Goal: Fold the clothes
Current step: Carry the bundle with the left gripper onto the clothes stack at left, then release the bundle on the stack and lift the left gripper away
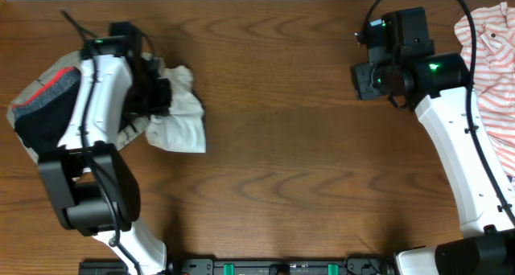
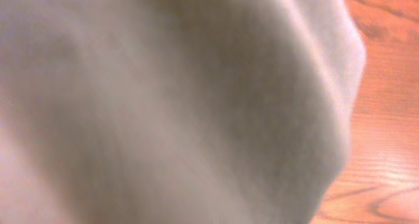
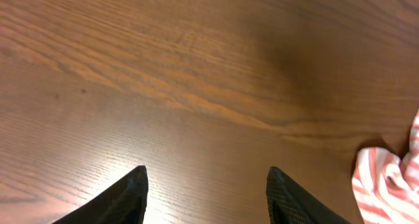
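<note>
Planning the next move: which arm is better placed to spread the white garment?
Left. The left tool is shut on the white garment; the right tool hangs open over the table near the striped shirt.

No text, label, brand or number can be read anywhere, not on the white garment [image 1: 181,126], the striped shirt [image 1: 492,62] or the table [image 1: 282,170]

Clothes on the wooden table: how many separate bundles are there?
3: a crumpled white cotton garment left of centre, a black, red and khaki bundle at the far left edge, and a red-and-white striped shirt at the right edge. The dark bundle may hide more pieces.
</note>
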Motion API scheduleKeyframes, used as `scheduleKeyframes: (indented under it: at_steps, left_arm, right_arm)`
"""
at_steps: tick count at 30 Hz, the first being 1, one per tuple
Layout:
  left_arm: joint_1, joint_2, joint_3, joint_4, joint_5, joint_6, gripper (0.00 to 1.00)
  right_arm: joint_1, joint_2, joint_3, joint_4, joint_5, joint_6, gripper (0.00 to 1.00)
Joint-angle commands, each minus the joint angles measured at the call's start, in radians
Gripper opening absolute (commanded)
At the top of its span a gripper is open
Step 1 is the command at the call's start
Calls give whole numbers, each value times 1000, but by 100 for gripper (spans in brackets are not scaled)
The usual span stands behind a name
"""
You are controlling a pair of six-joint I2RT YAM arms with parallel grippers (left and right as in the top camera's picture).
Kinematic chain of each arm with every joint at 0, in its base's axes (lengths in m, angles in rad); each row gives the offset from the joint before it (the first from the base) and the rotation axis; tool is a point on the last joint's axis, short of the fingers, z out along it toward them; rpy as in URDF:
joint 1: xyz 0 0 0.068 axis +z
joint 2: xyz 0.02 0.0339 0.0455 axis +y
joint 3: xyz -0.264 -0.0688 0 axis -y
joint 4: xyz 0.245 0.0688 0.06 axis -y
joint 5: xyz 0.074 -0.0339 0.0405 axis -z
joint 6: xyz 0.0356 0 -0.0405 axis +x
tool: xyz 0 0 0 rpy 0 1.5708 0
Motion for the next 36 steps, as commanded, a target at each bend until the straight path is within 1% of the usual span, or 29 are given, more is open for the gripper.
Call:
scheduleKeyframes:
  at_steps: [1,13,17,23,29,36]
  left_arm:
    - [50,-26,77,-17,-18,29,6]
    - [193,-26,266,-54,-16,39,7]
    - [264,-26,273,-49,0,39,6]
    - [375,-26,273,-19,111,39,6]
    - [467,-26,272,-3,110,39,6]
    - [516,-25,270,-1,109,39,6]
  right_arm:
    - [-10,-21,2,-11,2,0,57]
    - [-10,-21,2,-28,2,0,58]
    - [-10,-21,2,-38,2,0,58]
    - [-10,-21,2,-49,2,0,58]
    - [-10,-21,2,-61,2,1,58]
    - [-10,-21,2,-60,2,1,59]
